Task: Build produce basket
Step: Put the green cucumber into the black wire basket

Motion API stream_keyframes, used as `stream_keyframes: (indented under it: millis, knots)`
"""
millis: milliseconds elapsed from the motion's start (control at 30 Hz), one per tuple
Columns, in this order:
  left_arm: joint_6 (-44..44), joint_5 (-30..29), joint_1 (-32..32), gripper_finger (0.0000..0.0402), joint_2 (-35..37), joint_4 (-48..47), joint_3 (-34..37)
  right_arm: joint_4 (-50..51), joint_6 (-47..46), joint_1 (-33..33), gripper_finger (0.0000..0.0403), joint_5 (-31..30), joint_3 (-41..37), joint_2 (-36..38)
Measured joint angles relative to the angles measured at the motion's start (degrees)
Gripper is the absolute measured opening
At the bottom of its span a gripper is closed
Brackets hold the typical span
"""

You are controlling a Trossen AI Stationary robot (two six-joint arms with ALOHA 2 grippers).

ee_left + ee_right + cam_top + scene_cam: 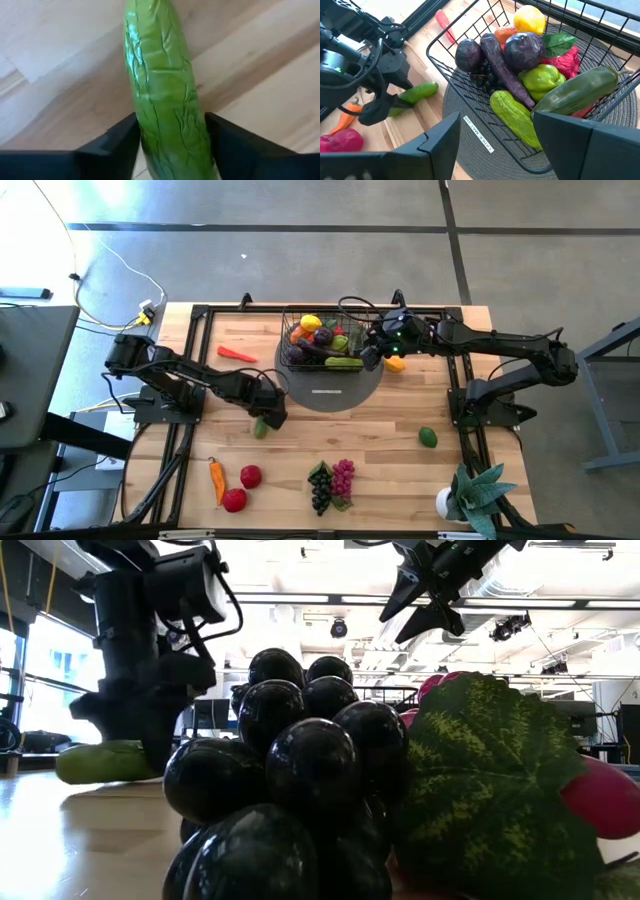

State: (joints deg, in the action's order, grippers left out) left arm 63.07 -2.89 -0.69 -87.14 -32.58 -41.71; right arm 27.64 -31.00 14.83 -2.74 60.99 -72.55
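Down on the wooden table (380,440), left claw (170,150) grips a cucumber (162,90); right claw (515,145) gapes.

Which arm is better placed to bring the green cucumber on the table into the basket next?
Left. The left gripper already straddles the cucumber on the table, while the right gripper hangs open over the basket.

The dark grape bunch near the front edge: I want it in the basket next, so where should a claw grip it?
Judging from the high view, take the dark grape bunch from above, across its narrow width near the upper end. It lies flat, elongated, touching the purple bunch, so its free left flank gives a finger room.
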Motion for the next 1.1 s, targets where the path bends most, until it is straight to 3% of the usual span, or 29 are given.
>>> stream_keyframes:
  millis: [200,567,767,1100]
  knots:
    - [-4.54,1.01,-0.02,0.012,-0.02,-0.39,-1.73,0.02,0.0,0.0,0.0234,0.0,0.0,0.0]
    - [-14.61,0.29,-0.52,0.0143,4.35,-0.05,-9.82,7.57,-6.62,0.0,0.0234,5.22,0.0,0.0]
    - [-20.29,-2.81,-2.1,0.0135,9.53,-0.72,-12.53,13.41,-11.27,-1.23,0.0234,6.51,0.0,0.0]
    - [-35.83,-5.48,-10.43,0.0146,14.23,5.11,-15.15,17.27,-20.32,-7.64,0.0234,5.89,0.0,0.0]
